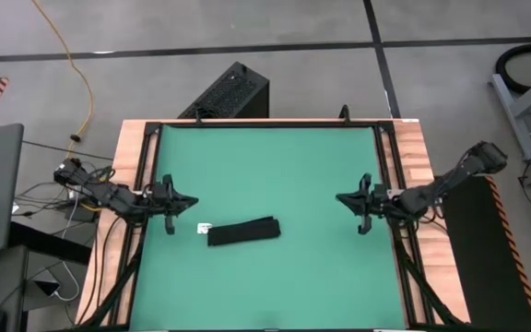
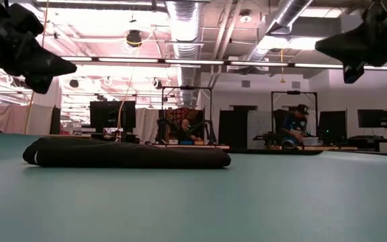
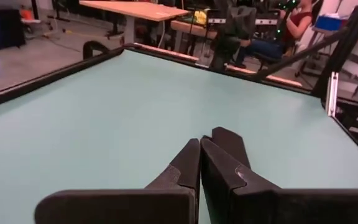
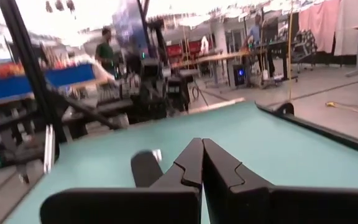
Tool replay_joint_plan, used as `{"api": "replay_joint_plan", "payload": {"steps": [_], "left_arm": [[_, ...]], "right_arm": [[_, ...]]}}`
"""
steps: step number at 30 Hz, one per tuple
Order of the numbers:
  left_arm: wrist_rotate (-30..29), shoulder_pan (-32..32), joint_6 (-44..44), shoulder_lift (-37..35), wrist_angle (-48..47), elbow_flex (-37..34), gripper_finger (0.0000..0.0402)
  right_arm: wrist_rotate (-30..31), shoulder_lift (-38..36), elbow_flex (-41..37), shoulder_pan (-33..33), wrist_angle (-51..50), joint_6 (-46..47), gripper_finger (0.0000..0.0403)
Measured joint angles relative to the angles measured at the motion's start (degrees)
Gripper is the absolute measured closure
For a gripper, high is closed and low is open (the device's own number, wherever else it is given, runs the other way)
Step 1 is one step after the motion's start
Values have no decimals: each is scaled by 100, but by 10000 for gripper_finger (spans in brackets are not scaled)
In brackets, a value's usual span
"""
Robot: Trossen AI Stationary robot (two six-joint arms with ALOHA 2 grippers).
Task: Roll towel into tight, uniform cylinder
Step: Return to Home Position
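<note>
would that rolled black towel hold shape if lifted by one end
Probably not: the towel is soft cloth, so it would likely sag and unroll. It lies low and flattish, so a push should slide it, not roll it. The left tool and right tool wait shut, apart.

Left jaws pressed together over green mat (person seated beyond).

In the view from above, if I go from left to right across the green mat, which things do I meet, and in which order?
First the left tool, shut → white tag → rolled black towel → right tool, shut.
</note>
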Motion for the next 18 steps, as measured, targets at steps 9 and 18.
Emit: {"api": "replay_joint_plan", "payload": {"steps": [9, 18], "left_arm": [[62, -2, -312, 1, -13, 1, 402], [706, 0, -18, 3, 244, -10, 402]], "right_arm": [[57, 489, 0, -33, -708, 642, 378], [-1516, 1184, 2, -1, 924, -181, 383]]}}
